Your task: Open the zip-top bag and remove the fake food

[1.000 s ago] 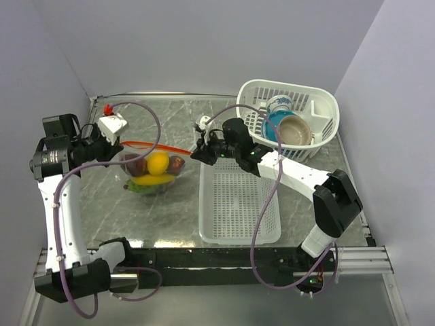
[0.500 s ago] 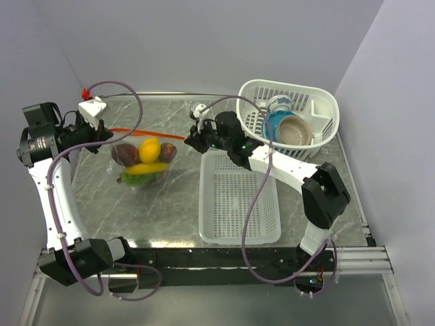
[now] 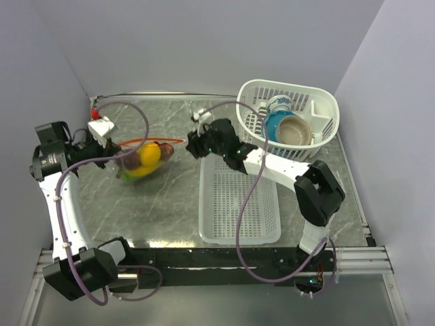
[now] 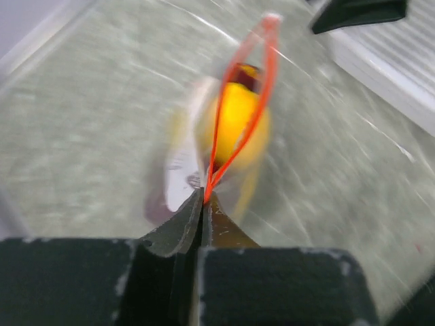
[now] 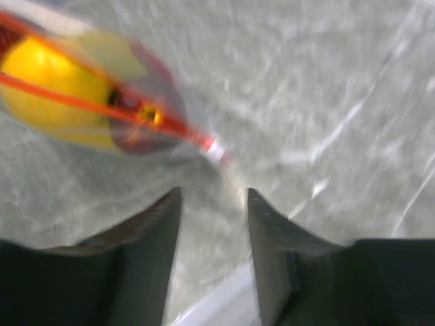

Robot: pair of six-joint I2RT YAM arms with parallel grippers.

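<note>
The grey marbled table [image 3: 170, 204] fills the middle of the overhead view. A flat white basket [image 3: 239, 204] lies lower centre and a deep white basket [image 3: 319, 96] holding a blue bowl [image 3: 273, 126] and a tan bowl [image 3: 296, 131] sits upper right; both are well apart from the work. The zip-top bag [image 3: 139, 166] is left of centre, with its orange-red zipper strip [image 3: 158, 140] running left to right between the two arms. The fake food [image 3: 149, 155] is bunched inside it, a yellow fruit showing plainly. The left gripper [image 4: 204, 204] is pinched tight on the strip's left end, and from there the two zipper tracks bow apart, so the mouth looks partly open. The right gripper [image 5: 214, 200] stands narrowly parted and empty. The strip's right tip lies just beyond its fingers at upper centre of the right wrist view, near but not touching. The right arm is the nearer one to that free end, and nothing stands between them.
</note>
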